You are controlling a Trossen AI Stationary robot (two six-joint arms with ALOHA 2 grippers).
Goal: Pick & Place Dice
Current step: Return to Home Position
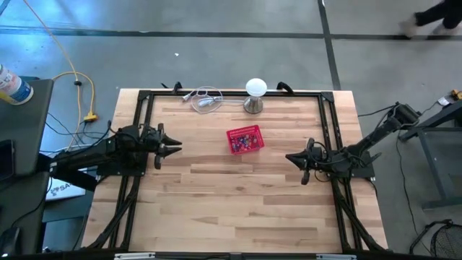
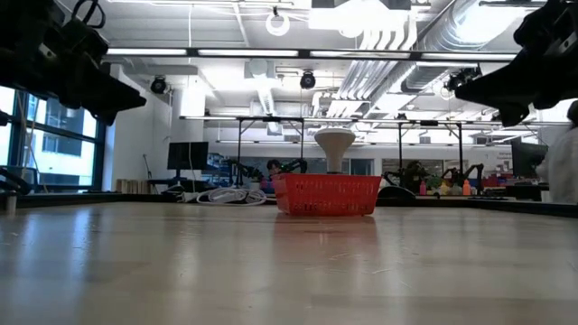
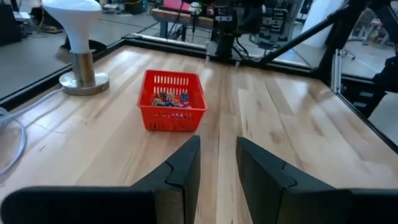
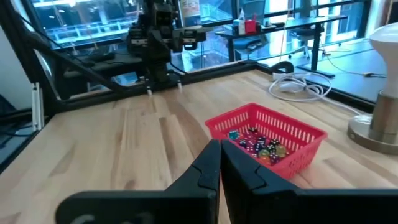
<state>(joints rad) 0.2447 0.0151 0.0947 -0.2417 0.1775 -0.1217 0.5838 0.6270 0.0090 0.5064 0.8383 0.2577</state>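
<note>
A small red mesh basket stands on the wooden table, a little behind its middle. Several tiny dice in mixed colours lie in it, also visible in the right wrist view. My left gripper hovers at the table's left side, pointing roughly level toward the basket. Its fingers stand apart with nothing between them. My right gripper hovers at the right side, also pointing toward the basket, with its fingers shut on nothing. Both grippers are well clear of the basket.
A white ball-shaped lamp on a metal base stands near the far edge behind the basket, with a coiled white cable to its left. A black frame runs along the table's sides. Bare wood lies between the grippers and toward the near edge.
</note>
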